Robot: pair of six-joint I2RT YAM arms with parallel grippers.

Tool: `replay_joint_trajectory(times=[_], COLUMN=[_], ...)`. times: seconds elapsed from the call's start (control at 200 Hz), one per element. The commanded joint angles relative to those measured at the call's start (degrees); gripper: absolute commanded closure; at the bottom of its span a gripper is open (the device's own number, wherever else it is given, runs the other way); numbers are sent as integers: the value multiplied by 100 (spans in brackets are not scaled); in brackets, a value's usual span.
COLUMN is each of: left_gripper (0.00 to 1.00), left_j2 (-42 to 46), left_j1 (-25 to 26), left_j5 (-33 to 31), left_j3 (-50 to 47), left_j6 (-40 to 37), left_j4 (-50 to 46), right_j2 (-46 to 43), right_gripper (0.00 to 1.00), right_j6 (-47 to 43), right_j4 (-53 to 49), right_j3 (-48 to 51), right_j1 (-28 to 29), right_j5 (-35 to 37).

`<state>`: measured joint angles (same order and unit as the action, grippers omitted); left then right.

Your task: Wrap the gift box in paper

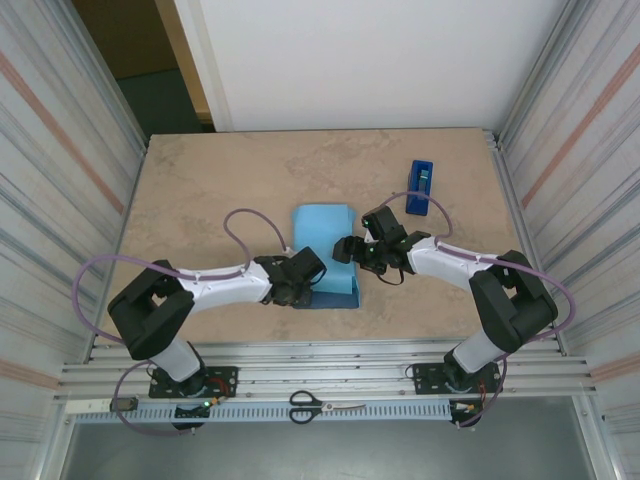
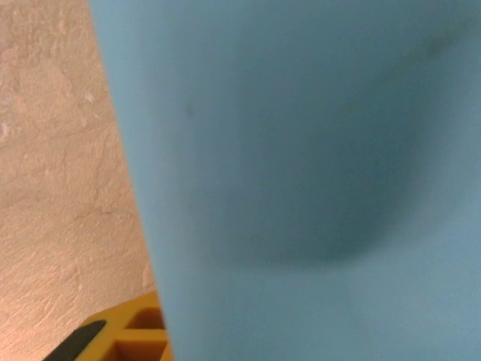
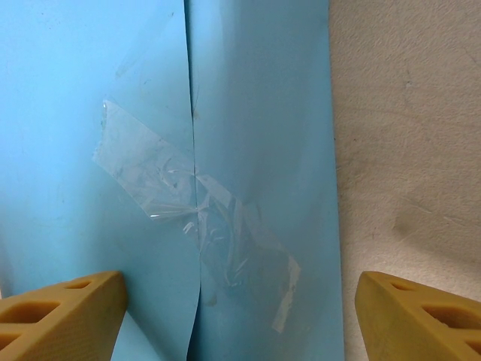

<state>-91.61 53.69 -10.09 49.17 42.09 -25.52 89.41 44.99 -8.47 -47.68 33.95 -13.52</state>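
Paper (image 1: 322,235) seen folded, sky-blue face up, seam crossed by clear tape (image 3: 195,218). Right gripper (image 3: 240,293) spread wide over seam, nothing grasped. Left gripper (image 1: 303,276) at paper's near edge; its grip cannot be told.

The paper (image 1: 322,232) lies light-blue face up at the centre of the beige table (image 1: 200,200). The left gripper (image 1: 303,283) is at its near-left corner, the right gripper (image 1: 343,250) at its right edge. 1 blue tape dispenser (image 1: 421,187) stands farther back, to the right.
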Motion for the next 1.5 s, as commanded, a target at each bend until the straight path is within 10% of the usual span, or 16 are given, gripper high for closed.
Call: replay_joint_trajectory(times=[0.0, 0.075, 0.291, 0.421, 0.466, 0.611, 0.977, 1.493], left_gripper=[84, 100, 100, 81, 100, 100, 30, 14], left_j2=[35, -10, 164, 227, 247, 363, 1285, 746], left_j1=[80, 104, 113, 113, 122, 175, 184, 131], left_j5=[89, 53, -66, -66, 5, 51, 153, -386], left_j3=[-119, -128, -148, -98, -122, -204, -65, 1151], left_j6=[-37, -41, -47, -51, -66, -136, -389, -4278], left_j4=[-87, -75, -143, -332, -323, -255, -472, -703], right_j2=[256, 249, 227, 239, 250, 250, 165, -1957], right_gripper=[21, 21, 21, 21, 21, 21, 18, 15], right_j6=[18, 18, 10, 10, 19, 27, -212, 246], right_j4=[-976, -981, -1008, -1001, -994, -981, -1036, -835], right_j3=[241, 237, 250, 251, 249, 244, -253, 882], right_j1=[199, 199, 201, 206, 205, 223, 213, -395], right_j5=[249, 259, 280, 280, 288, 280, 123, -12])
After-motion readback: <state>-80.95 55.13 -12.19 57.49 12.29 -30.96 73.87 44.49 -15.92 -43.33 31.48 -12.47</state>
